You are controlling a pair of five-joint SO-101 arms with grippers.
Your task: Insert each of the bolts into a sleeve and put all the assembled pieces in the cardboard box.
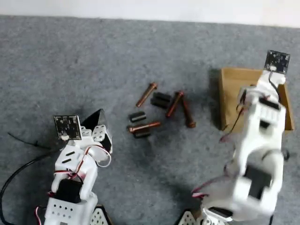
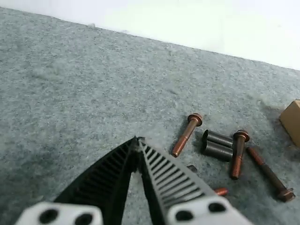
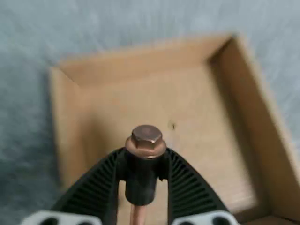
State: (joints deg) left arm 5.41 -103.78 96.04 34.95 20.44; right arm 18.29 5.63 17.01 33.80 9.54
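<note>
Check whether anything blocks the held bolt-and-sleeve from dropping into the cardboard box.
Nothing visible does: the right gripper holds the sleeved bolt directly over the open top of the cardboard box.

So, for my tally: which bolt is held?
The sleeved bolt in the right gripper, above the cardboard box; the four other bolts lie on the carpet.

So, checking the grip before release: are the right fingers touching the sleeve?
Touching. The right wrist view shows both fingers clamped against the sleeve.
</note>
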